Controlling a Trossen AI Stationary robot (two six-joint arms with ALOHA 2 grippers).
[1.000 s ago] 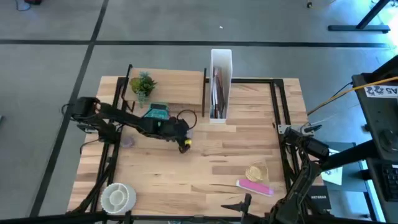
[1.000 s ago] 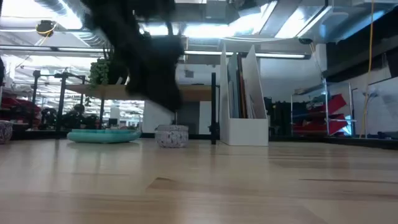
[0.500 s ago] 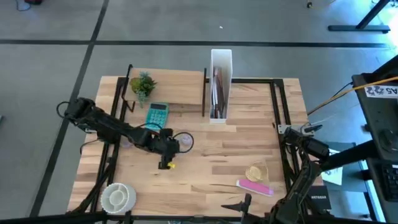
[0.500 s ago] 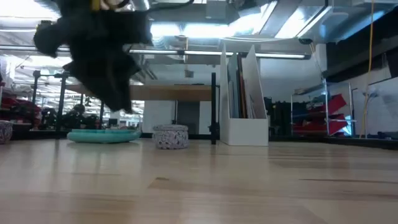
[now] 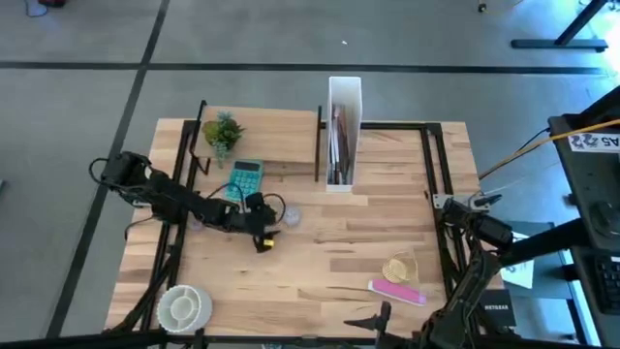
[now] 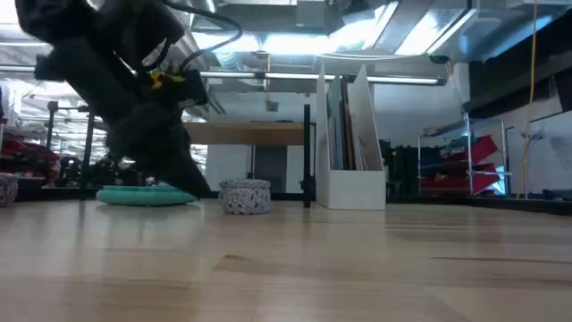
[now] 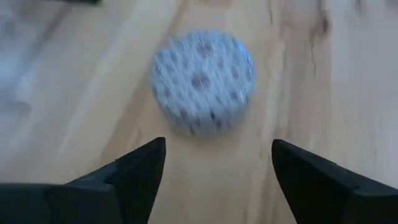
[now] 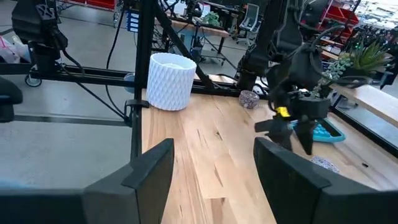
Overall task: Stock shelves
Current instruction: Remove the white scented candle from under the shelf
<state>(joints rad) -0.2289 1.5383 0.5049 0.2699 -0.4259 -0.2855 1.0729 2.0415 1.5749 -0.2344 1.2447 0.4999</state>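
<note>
A: The left claw [image 5: 260, 236] hangs low over the tabletop [image 5: 329, 252], fingers spread and holding nothing. What should it mind?

B: Centre on the small speckled pot [image 7: 201, 81] just ahead of the fingertips, come straight down so the fingers pass either side of it, and clench evenly; it looks light and could skid or tip.

A: And the shelves [image 5: 262, 136]?

B: Beyond the claw, past the pot and the teal calculator [image 5: 244, 178], with a little plant [image 5: 222, 129] on the board. The wrist picture is smeared, so I judge the gap loosely.

A: The right claw [image 8: 211, 163]?

B: Spread wide, parked at the tabletop's edge, well away.
</note>
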